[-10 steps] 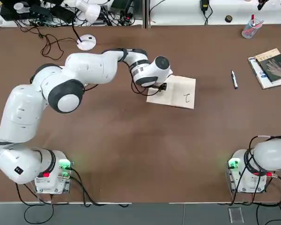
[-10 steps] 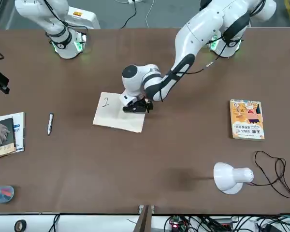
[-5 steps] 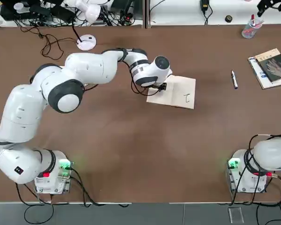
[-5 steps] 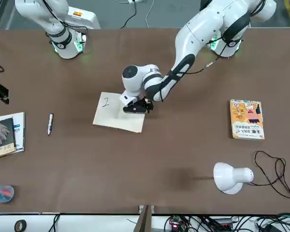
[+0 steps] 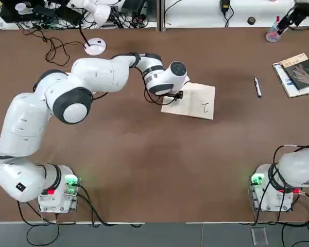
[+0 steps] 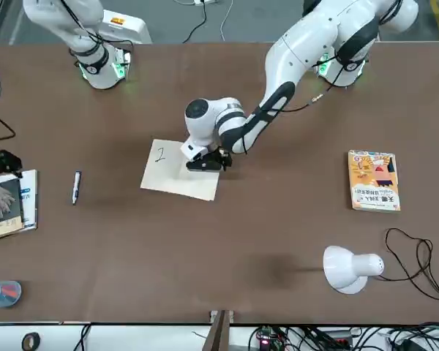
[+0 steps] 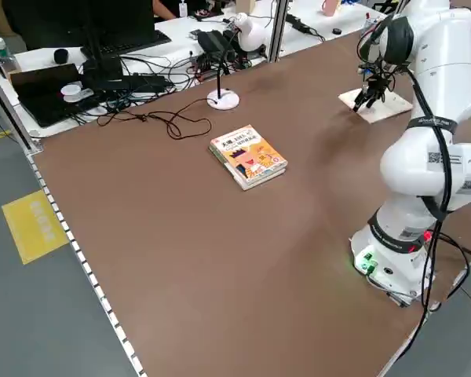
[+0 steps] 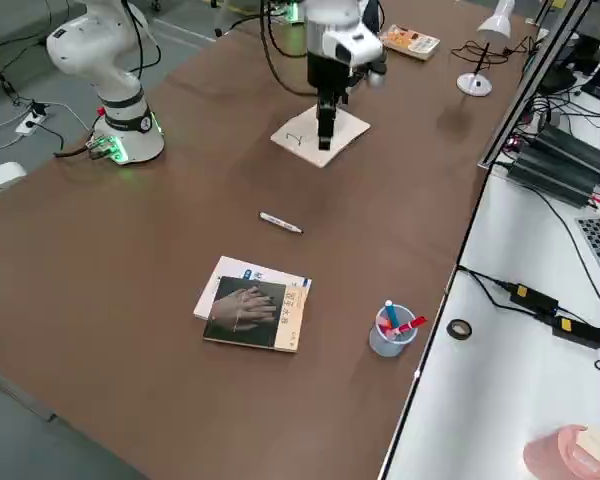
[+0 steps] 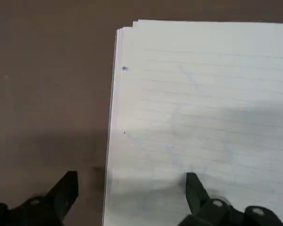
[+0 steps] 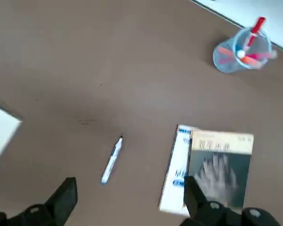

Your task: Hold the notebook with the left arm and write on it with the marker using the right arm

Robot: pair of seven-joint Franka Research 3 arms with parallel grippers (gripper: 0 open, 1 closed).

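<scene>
Brown tabletop (image 5: 144,154) carries the notebook (image 5: 195,103) near its middle, one dark mark on the page. At the pad's left edge the left gripper (image 6: 203,164) is down with fingers spread, one fingertip (image 9: 193,186) on the paper, the other (image 9: 66,188) over bare table. The marker (image 5: 257,87) lies loose, well to the right. High above it, the right gripper (image 10: 127,197) hangs with fingers apart, holding nothing.

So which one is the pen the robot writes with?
Find the cream notebook in the middle of the brown table. Between it and the stacked books at the table's right end lies the marker, alone. It is slim, dark and white, unlike the red-tipped pens standing in the clear cup.
</scene>
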